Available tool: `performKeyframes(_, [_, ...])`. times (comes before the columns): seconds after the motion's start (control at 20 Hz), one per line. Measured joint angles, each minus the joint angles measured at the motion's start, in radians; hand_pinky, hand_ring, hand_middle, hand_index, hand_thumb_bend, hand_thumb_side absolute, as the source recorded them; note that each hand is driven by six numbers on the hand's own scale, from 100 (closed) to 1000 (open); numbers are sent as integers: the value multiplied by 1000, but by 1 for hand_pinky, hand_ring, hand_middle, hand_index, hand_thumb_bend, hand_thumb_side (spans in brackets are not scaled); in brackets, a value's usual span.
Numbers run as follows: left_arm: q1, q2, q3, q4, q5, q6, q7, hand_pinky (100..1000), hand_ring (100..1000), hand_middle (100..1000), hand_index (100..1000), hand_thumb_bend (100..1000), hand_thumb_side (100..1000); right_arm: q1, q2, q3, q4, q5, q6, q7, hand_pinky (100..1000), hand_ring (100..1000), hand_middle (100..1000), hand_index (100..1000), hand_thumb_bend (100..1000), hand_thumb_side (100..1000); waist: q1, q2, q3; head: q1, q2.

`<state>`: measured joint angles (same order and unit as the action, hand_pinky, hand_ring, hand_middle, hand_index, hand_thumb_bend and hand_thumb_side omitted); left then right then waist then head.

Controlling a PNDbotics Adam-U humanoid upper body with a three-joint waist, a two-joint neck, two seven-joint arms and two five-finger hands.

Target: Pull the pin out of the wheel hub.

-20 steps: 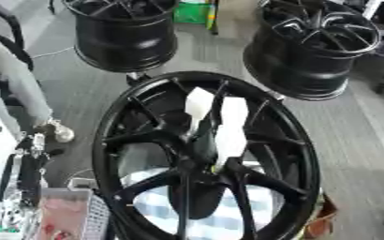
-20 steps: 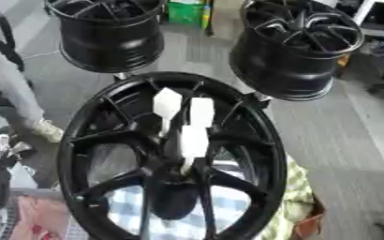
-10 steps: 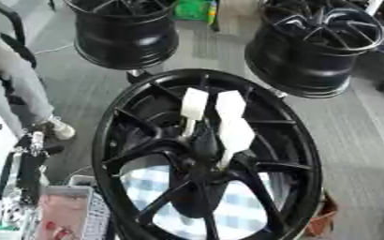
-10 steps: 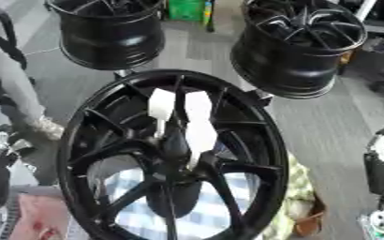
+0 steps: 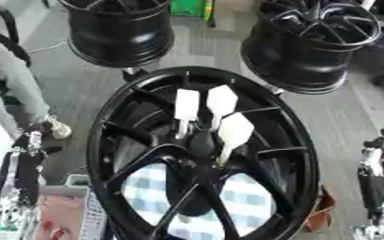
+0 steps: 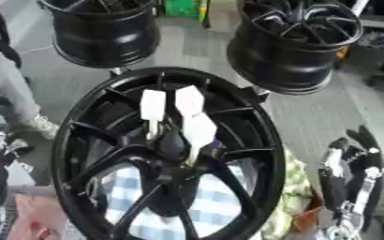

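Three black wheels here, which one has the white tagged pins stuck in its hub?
The big near wheel, lying in front over the checked cloth. White tags stand at its centre. The two far wheels sit behind it and show none.

The wheel hub (image 5: 203, 154) is glossy black, with three white tags (image 5: 212, 112) standing up at its centre. Through its spokes shows a blue-and-white checked cloth (image 5: 236, 197). The two rims (image 5: 318, 42) behind are black too, on a grey floor (image 5: 77, 79). The right hand (image 6: 347, 176) is black and silver; a green box (image 5: 187, 7) sits far back.
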<state>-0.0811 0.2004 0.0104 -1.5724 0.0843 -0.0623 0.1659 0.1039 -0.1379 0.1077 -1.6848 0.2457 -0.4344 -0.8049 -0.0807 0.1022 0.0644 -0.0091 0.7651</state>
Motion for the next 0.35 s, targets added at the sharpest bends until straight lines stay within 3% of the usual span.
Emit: performKeyframes(0.35, [0, -1, 0, -8, 5, -3, 0, 687, 884, 820, 751, 100, 783, 20, 26, 28, 32, 0, -23, 23, 557, 592, 715, 862, 100, 550, 11, 3, -4, 3, 0])
